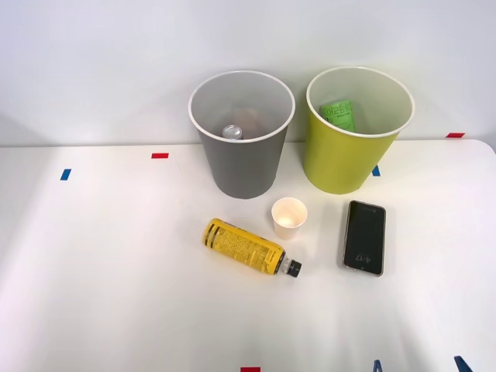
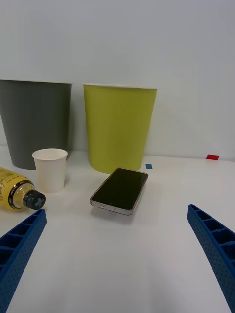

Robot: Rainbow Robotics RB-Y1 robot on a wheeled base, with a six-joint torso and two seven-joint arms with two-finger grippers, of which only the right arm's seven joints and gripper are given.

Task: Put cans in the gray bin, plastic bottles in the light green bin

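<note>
A yellow-labelled plastic bottle (image 1: 246, 248) (image 2: 13, 193) lies on its side on the white table, black cap pointing right. The gray bin (image 1: 242, 169) (image 2: 34, 122) stands behind it, and a can's silver top (image 1: 232, 132) shows inside. To the right of the gray bin stands the light green bin (image 1: 341, 164) (image 2: 120, 128). My right gripper (image 1: 420, 366) (image 2: 117, 264) is open at the table's front right edge, well above the surface, holding nothing. It sits in front of the phone, well to the right of the bottle.
A small white paper cup (image 1: 289, 217) (image 2: 50, 169) stands between the bottle and the bins. A black smartphone (image 1: 364, 236) (image 2: 120, 190) lies flat just ahead of my fingers. A green packet (image 1: 339, 114) lies inside the lime bin. Tape marks dot the table.
</note>
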